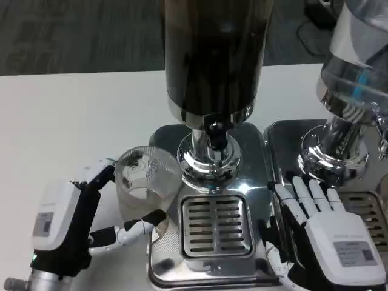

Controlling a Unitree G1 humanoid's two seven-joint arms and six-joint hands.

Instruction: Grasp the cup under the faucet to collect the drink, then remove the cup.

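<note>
Beside the drip grate point(216, 225), the left hand point(82, 221) grips the empty cup point(144, 185); right hand point(321, 227) rests spread, holding nothing. Next, judged: centre the cup beneath the faucet point(215, 130).

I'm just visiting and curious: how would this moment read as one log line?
left hand: holds clear cup | cup: beside drip grate, not under faucet | right hand: open on tray

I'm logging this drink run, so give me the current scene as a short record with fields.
cup: clear plastic cup, empty as far as visible, tilted, at the drip tray's left edge
left hand: left hand holds the cup
right hand: right hand flat, fingers spread, in front of the right dispenser's base
faucet: faucet above the drip grille; cup not yet under it
</note>
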